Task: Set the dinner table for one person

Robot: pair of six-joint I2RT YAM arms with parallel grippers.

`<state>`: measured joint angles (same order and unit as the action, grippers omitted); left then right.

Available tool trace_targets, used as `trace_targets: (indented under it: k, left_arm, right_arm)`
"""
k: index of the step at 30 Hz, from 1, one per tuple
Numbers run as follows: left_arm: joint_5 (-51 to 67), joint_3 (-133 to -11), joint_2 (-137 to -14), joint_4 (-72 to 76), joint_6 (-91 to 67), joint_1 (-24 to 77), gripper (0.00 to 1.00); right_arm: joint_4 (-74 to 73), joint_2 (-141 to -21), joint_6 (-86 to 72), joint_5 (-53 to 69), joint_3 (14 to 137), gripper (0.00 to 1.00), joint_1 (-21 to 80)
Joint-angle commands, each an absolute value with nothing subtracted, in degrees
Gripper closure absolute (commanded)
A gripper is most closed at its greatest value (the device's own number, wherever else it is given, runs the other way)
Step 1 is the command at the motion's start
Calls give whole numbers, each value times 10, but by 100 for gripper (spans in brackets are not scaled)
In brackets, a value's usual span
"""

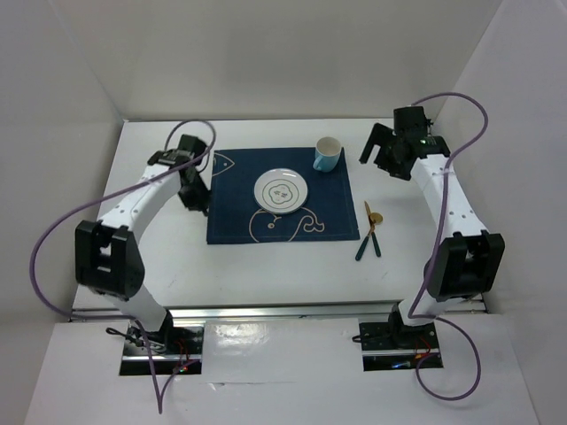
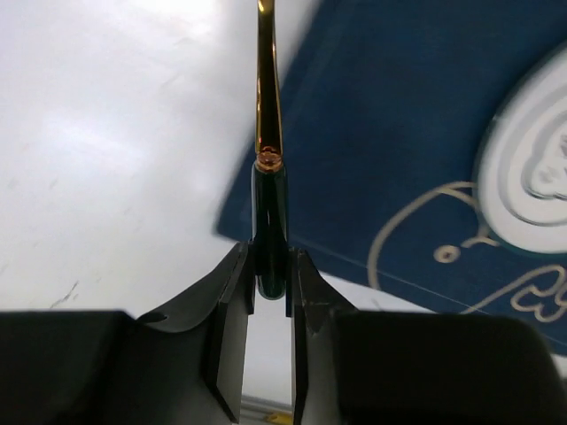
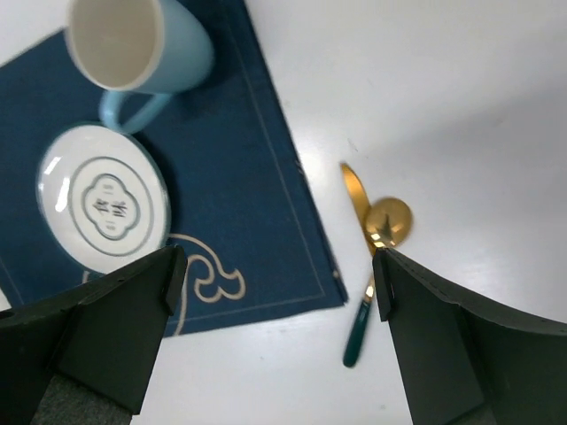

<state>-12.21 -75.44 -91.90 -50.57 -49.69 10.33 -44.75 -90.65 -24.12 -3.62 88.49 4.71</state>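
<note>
White matte dinner table (image 1: 266, 274) beneath both arms, nearly laid, we judge.
Round white plate (image 1: 281, 189) and pale blue mug (image 1: 327, 155) sit on the navy whale-print cloth placemat (image 1: 235, 199); a gold knife (image 3: 354, 193) and gold spoon (image 3: 390, 221) lie just right of it. Our left gripper (image 2: 270, 266) clenches a green-handled gold utensil (image 2: 268, 133) beside the mat's left edge, not yet set down; the right gripper (image 3: 276, 266) hangs released.

One table (image 1: 292, 274), one placemat (image 1: 232, 199), one plate (image 1: 281, 189), one mug (image 1: 327, 154), three utensils (image 1: 376, 218), two arms (image 1: 146, 199)
</note>
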Motion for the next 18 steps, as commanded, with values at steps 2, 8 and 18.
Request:
trace_targets:
  k: [2, 8, 18]
  left_arm:
    - [-132, -875, -1023, -568, -387, 155, 100]
    - [-132, -968, -1170, -593, -367, 195, 100]
    - [-158, -1014, -1259, -612, -339, 219, 100]
  right_arm:
    - [-475, -867, -236, 6, 818, 0, 24]
    - [-467, -825, -263, 57, 697, 0, -18]
    - [-406, -811, -296, 81, 567, 4, -23]
